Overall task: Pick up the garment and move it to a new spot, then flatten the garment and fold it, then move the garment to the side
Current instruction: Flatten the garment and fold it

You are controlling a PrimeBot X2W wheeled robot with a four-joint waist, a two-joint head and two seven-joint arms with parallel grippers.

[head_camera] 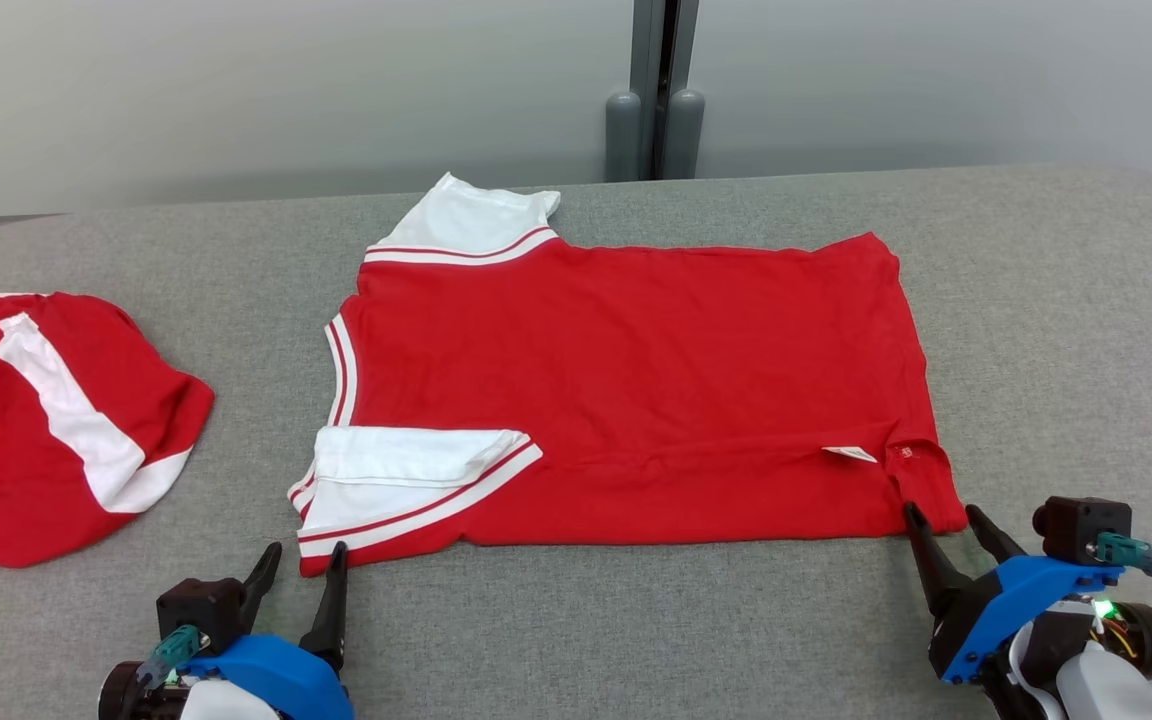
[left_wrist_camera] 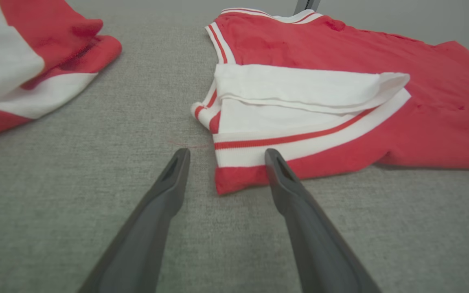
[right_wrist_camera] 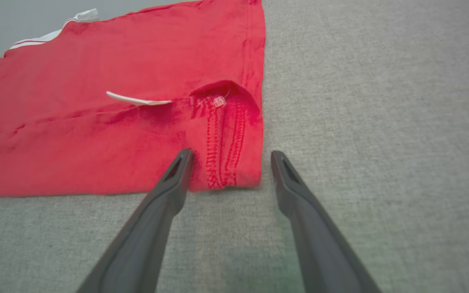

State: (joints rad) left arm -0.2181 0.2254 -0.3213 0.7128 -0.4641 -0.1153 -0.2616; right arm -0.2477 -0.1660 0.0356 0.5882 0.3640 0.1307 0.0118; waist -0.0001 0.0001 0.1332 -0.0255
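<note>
Two red-and-white garments lie on the grey surface point(head_camera: 1066, 330). The task's garment point(head_camera: 636, 390), a red shirt, is spread flat in the middle, neck end toward the robot's left and hem toward its right, with its near edge folded up over the body. One white sleeve point(head_camera: 406, 470) is tucked onto the near left part; the other point(head_camera: 471, 220) sticks out at the far left corner. A small white label point(head_camera: 851, 454) peeks from the fold near the hem.

The left hand point(head_camera: 304, 552) is spread wide and empty, its right finger at the shirt's near left corner. The right hand point(head_camera: 939, 512), equally wide and empty, straddles the near hem corner.

The second garment point(head_camera: 46, 430) sits crumpled well to the left, with bare surface between it and the shirt. A grey post point(head_camera: 656, 120) stands behind the far edge.
</note>
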